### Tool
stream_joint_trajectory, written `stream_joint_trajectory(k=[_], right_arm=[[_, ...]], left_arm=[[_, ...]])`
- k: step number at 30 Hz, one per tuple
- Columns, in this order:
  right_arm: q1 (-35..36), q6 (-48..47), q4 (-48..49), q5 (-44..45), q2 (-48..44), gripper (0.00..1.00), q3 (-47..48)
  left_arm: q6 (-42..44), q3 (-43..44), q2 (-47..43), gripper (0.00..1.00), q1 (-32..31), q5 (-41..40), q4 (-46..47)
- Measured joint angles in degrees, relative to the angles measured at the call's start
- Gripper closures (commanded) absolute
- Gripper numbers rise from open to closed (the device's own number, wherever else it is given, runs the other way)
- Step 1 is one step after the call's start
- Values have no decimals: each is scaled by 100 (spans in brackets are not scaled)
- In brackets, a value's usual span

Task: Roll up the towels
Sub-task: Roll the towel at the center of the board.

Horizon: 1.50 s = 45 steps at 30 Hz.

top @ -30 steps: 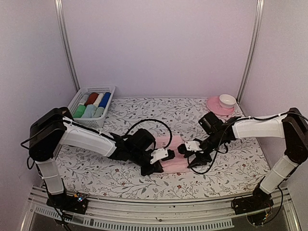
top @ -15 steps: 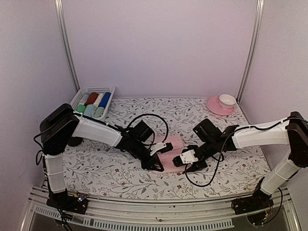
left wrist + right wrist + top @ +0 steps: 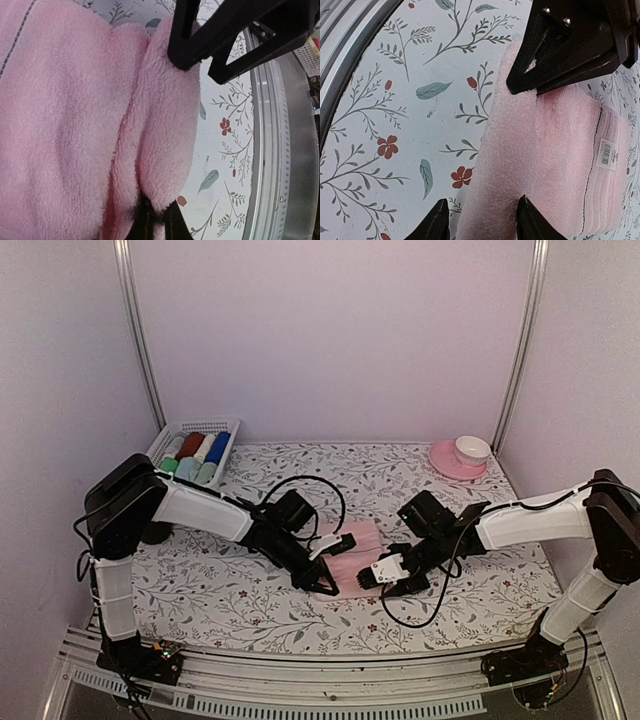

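The pale pink towel [image 3: 356,552] lies flat on the flowered table between both arms. Its near edge is folded over into a thick lip [image 3: 165,125]. My left gripper [image 3: 326,586] is at the lip's left end and is shut on it; the fingertips [image 3: 150,222] pinch the cloth. My right gripper [image 3: 384,577] is at the lip's right end, open, its fingers [image 3: 527,220] straddling the lip [image 3: 490,200] with a little table showing beside the left finger. A pale mint green roll [image 3: 167,468] lies in the basket.
A white basket [image 3: 176,428] at the back left holds several rolled cloths, among them dark red, white and blue. A pink saucer with a white cup [image 3: 462,456] stands at the back right. The metal rail [image 3: 280,150] runs along the table's near edge, close to the towel.
The right gripper has moved down a little at the towel's near edge and closer to the left one. The left one has taken hold of the edge, which is now folded over.
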Motion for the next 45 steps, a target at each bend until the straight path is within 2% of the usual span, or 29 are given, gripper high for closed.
stream_joint_trajectory(k=[4,9,14,17,21,23,29,34,37,45], right_arm=[[28,-2,15,-2,-4,56,-2],[76,0,74,120,63,66,-4],[81,96,214,330,426,72,17],[92,155,328,446,518,75,28],[107,262,426,581,527,80,33],[107,302,459,634,529,88,35],[111,350,452,717,669,96,223],[109,361,157,579,726,96,420],[48,361,-369,221,815,96,713],[-354,254,-2138,-1239,1633,95,1910]], left_arm=[[-11,13,48,99,20,81,7],[-33,13,59,98,39,133,15],[-59,13,59,93,50,149,26],[-107,13,59,86,57,168,31],[-151,11,59,68,83,210,33],[-166,9,59,62,92,238,46],[-223,-118,-188,52,98,146,55],[-181,-439,-949,44,42,-291,173],[9,-809,-1580,42,-109,-778,468],[780,-2059,-2634,44,-1211,-2387,1499]])
